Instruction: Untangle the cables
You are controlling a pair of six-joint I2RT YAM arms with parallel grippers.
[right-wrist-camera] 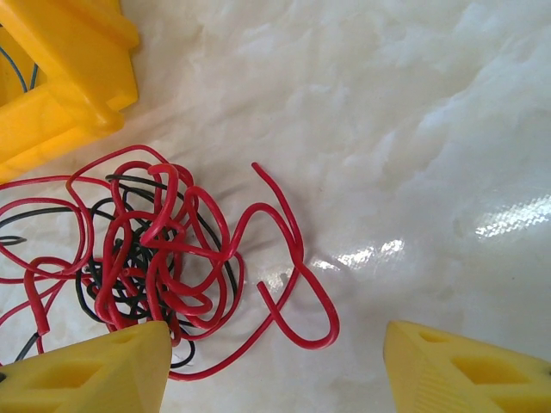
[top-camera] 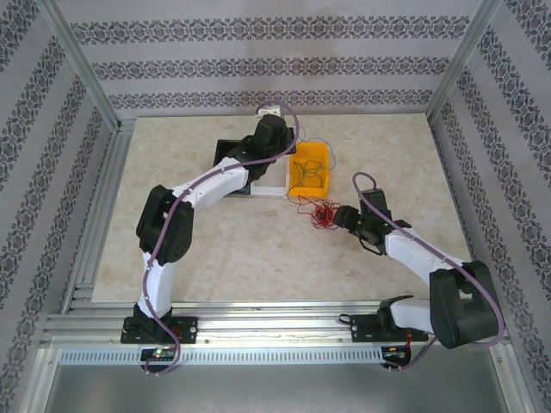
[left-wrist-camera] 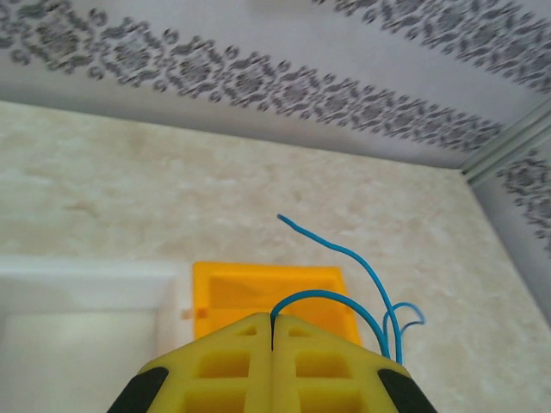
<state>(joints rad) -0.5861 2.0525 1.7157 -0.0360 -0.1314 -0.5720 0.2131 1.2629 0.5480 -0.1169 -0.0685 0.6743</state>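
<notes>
- Left gripper point(left-wrist-camera: 273, 320): clenched, fingers meeting at lower centre of its wrist view. A blue-green cable point(left-wrist-camera: 331, 293) comes out of the seam between them, is judged pinched there, and arcs rightward above the yellow bin point(left-wrist-camera: 267, 288).
- Right gripper point(right-wrist-camera: 275, 344): released, jaws standing wide at the bottom of its wrist view with nothing between them.
- Red and black tangle point(right-wrist-camera: 155, 249): lies on the table point(right-wrist-camera: 413, 129) at centre-left of that view, near the bin's corner. Its lower edge runs under the finger at lower left, and one red loop strays toward centre.
- Risk: closing from this position would likely catch several strands at once and drag the whole knot tighter.
- Risk: the thin pinched wire may slip out under pull, given the small contact.
- Risk: strands could snag on the bin rim during a lift.
</notes>
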